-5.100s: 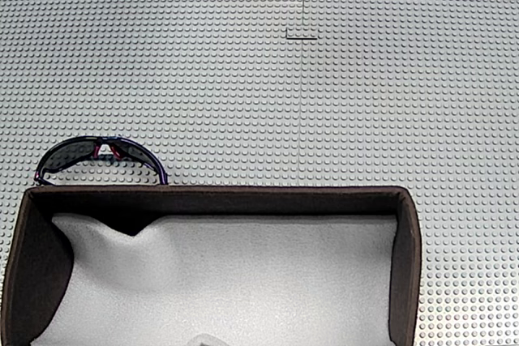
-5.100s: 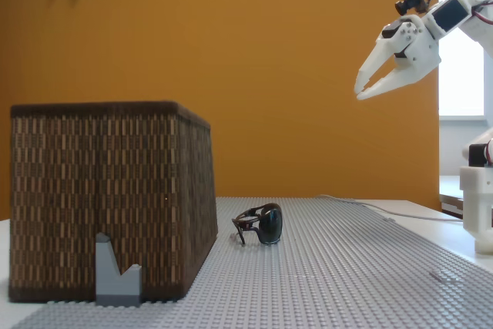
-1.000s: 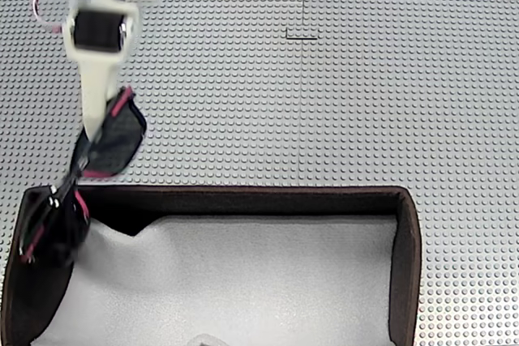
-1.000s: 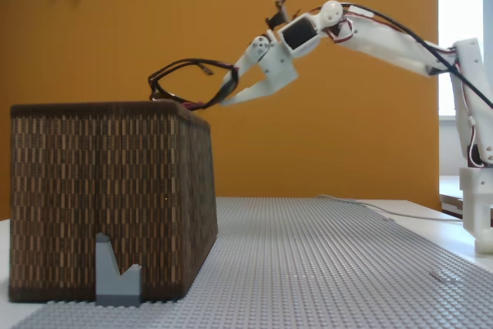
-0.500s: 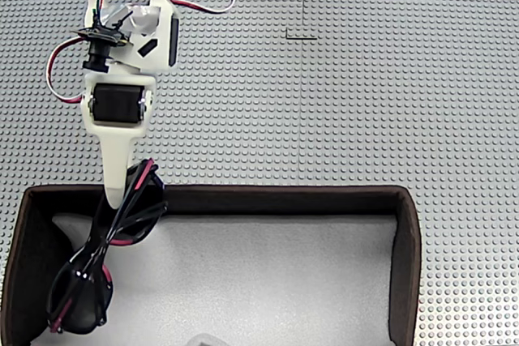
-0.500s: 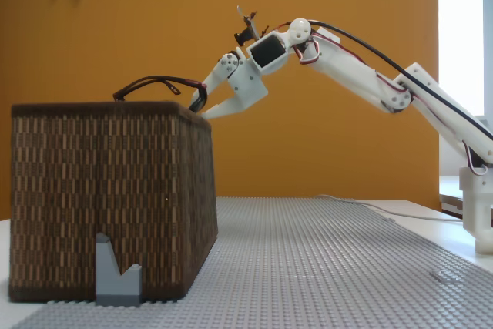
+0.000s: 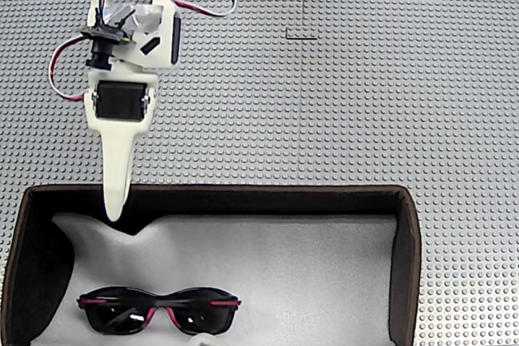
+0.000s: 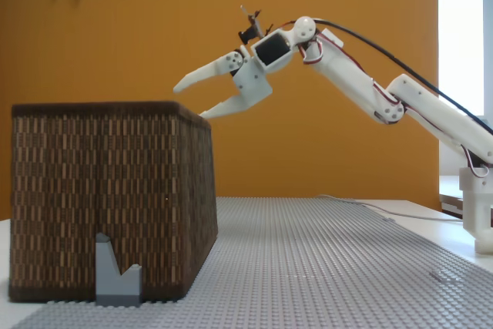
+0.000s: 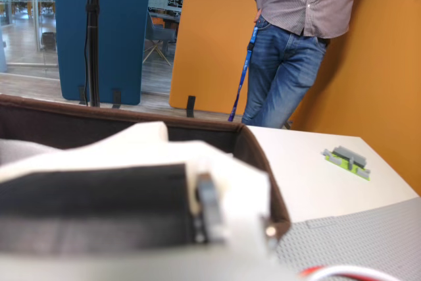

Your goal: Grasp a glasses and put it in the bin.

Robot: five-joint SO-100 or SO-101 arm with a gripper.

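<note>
The glasses (image 7: 160,309), dark lenses with pink-red accents, lie on the white foam lining inside the bin (image 7: 409,265), near its front left. In the side fixed view the bin (image 8: 108,198) shows as a tall brown woven box and hides the glasses. My white gripper (image 8: 190,99) hovers open above the bin's near top edge, fingers spread and nothing between them. From above, the gripper (image 7: 113,210) points down over the bin's back wall, well apart from the glasses. The wrist view shows a blurred white finger (image 9: 151,162) and the bin's brown rim (image 9: 79,123).
A grey studded baseplate (image 7: 324,95) covers the table around the bin. A small grey brick piece (image 8: 117,273) stands against the bin's front. In the wrist view a person (image 9: 296,37) stands by an orange wall, and a small green-grey brick (image 9: 346,158) lies on the table.
The gripper has opened and let go of the glasses, which dropped onto the foam inside the bin. The arm itself has moved across to the bin.
</note>
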